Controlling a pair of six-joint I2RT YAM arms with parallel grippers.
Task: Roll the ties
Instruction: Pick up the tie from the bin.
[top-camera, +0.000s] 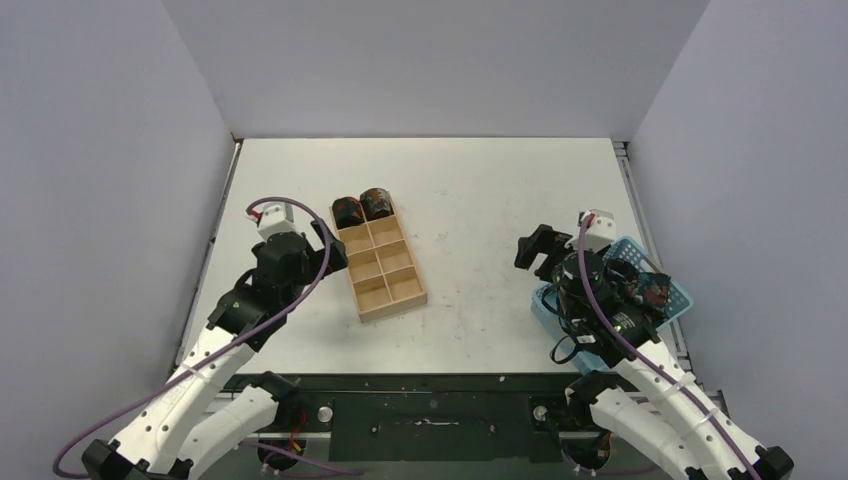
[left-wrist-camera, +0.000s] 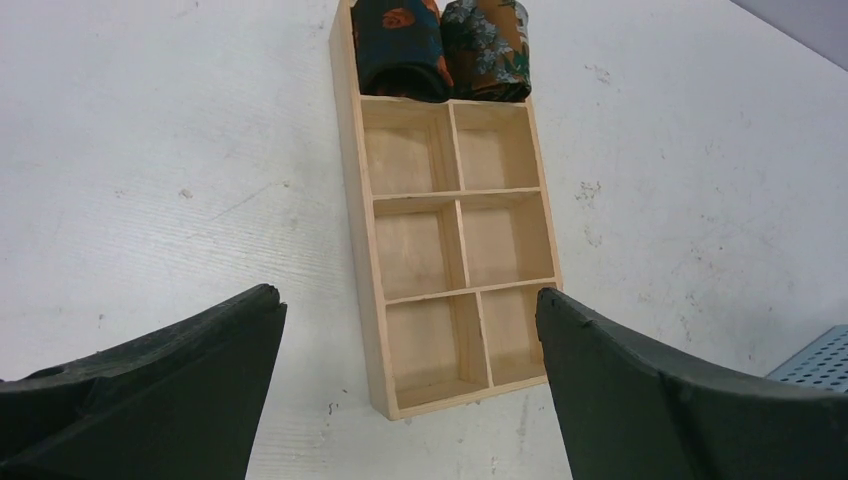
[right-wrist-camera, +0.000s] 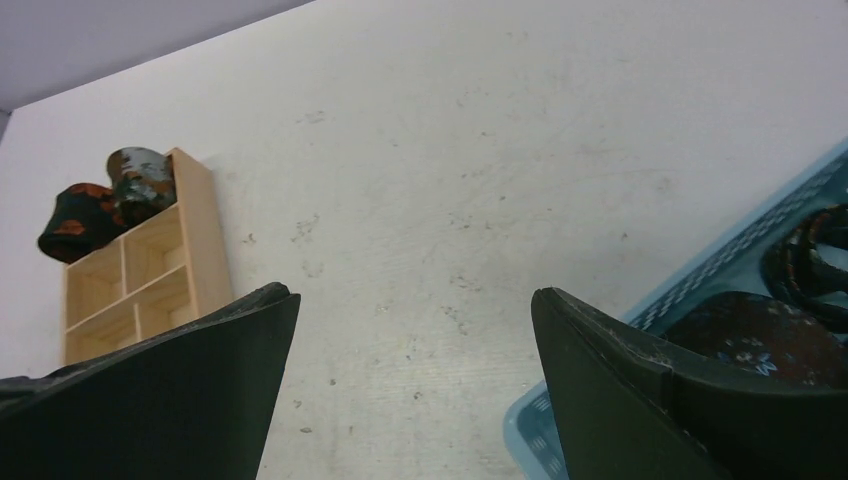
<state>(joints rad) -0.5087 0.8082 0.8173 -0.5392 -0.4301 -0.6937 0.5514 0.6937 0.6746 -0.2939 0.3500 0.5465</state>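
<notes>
Two ties are rolled into dark coils, one (top-camera: 347, 211) next to the other (top-camera: 376, 203), in the two far compartments of the tan wooden tray (top-camera: 404, 286). The left wrist view shows both coils (left-wrist-camera: 400, 45) (left-wrist-camera: 487, 45) with reddish and bluish patterns. More dark ties (top-camera: 645, 285) lie bunched in the light blue basket (top-camera: 676, 296); the right wrist view shows one (right-wrist-camera: 760, 335) there. My left gripper (top-camera: 323, 238) is open and empty, just left of the tray. My right gripper (top-camera: 533, 252) is open and empty, above the table beside the basket's left edge.
The tray's other compartments (left-wrist-camera: 418, 248) hold nothing. The basket sits at the table's right edge (top-camera: 640, 215). Grey walls close in the table on three sides. Bare white tabletop (top-camera: 470, 220) lies between tray and basket.
</notes>
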